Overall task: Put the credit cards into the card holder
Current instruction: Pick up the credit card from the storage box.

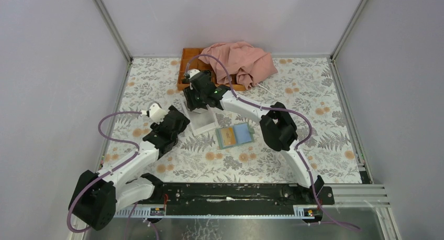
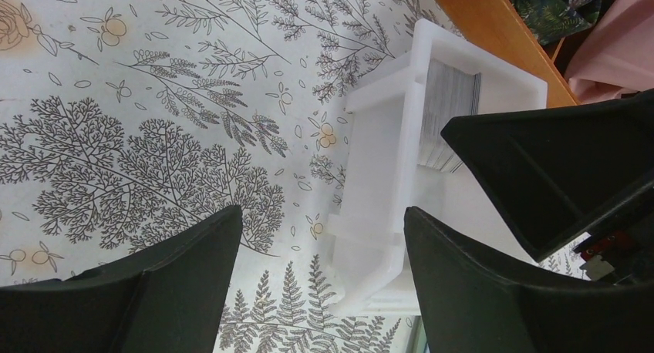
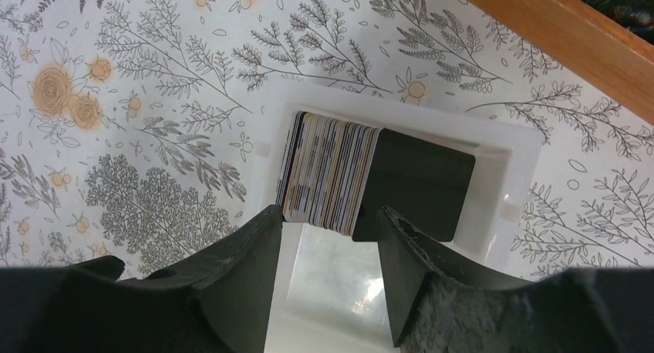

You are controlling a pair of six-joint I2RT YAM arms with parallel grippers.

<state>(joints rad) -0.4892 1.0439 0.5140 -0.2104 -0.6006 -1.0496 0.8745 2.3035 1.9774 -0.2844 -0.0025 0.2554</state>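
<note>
In the box (image 3: 503,166), credit cards (image 3: 324,176); card holder (image 1: 235,136) right, tray (image 1: 182,72) behind.

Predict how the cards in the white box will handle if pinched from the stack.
The cards look thin and stiff and stand on edge, so they are probably rigid but slick, and neighbours may lift along. They sit packed together, so one likely resists pulling free. The box looks like light plastic and may slide.
</note>
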